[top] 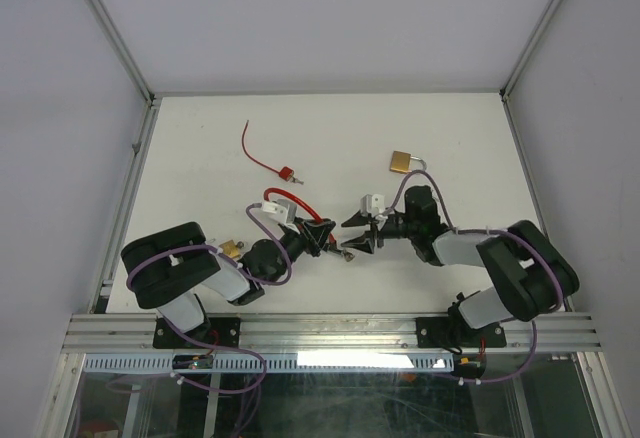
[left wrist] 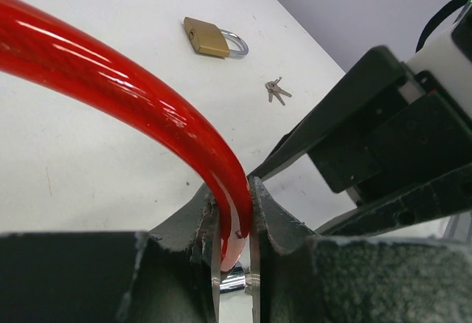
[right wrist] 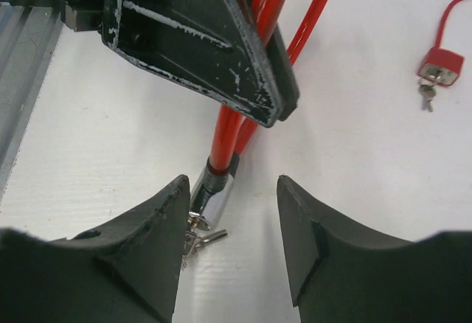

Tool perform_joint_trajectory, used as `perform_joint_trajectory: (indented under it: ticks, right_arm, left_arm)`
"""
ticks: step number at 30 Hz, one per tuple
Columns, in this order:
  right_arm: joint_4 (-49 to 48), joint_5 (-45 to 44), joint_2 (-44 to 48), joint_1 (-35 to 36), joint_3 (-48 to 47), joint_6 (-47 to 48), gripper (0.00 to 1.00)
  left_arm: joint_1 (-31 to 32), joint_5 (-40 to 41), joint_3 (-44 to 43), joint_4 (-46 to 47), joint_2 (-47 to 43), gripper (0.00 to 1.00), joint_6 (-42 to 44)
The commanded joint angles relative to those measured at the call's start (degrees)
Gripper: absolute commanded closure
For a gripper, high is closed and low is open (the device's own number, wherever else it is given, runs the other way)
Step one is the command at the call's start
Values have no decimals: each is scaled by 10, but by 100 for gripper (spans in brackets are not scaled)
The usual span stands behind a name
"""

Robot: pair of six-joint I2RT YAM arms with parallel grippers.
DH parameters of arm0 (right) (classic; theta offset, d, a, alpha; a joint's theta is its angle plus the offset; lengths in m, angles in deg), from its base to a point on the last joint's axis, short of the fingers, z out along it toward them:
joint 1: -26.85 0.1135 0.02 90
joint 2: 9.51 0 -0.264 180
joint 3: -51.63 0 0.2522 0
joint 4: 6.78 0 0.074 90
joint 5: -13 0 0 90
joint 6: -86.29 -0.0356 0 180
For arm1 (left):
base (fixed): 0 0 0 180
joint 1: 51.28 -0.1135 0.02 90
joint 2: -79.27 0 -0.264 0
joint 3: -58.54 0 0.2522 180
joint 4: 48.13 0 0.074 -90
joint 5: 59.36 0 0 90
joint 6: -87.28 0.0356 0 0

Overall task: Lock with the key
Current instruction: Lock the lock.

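Right tool [right wrist: 232, 190]: jaws parted partway, nothing held. Chrome lock barrel [right wrist: 212, 194] framed between jaws, just ahead; key [right wrist: 200, 239] at barrel's near end, close beside one jaw, contact not discernible. Barrel's long axis tilted, continued away from tool by red cable [right wrist: 243, 109]. Left tool [left wrist: 234, 190]: clamped narrow on red cable above barrel. Right arm judged nearer key.

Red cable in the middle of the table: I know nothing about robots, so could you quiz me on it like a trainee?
1. True or false: the left tool is shut on the red cable.
2. The padlock lying apart is: A brass, B blue, C black?
3. Fill in: the right tool has jaws standing ____.
Key: 1 true; 2 A; 3 open.
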Motion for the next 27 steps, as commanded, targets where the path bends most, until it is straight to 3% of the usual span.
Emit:
perform_joint_trajectory:
  ticks: [1, 2, 4, 6, 8, 12, 17, 27]
  right_arm:
    - [174, 37, 72, -26, -41, 93, 47]
    - [237, 59, 84, -33, -53, 164, 48]
    - [309, 95, 100, -45, -71, 217, 50]
    - [449, 102, 111, -45, -110, 329, 50]
    - [575, 82, 117, -42, -151, 432, 51]
    - [690, 17, 151, -41, -182, 521, 50]
    - [686, -52, 188, -41, -157, 549, 50]
    - [592, -62, 196, -36, -78, 609, 50]
  left_arm:
    - [2, -4, 13, -14, 10, 100, 28]
    - [2, -4, 14, -13, 10, 100, 28]
    - [2, -4, 14, -13, 11, 100, 27]
    - [2, -4, 15, -12, 11, 100, 25]
    - [2, -5, 16, -12, 11, 100, 24]
    - [2, -7, 16, -11, 14, 100, 21]
    - [2, -13, 12, -11, 16, 100, 19]
    - [2, -13, 17, -12, 14, 100, 12]
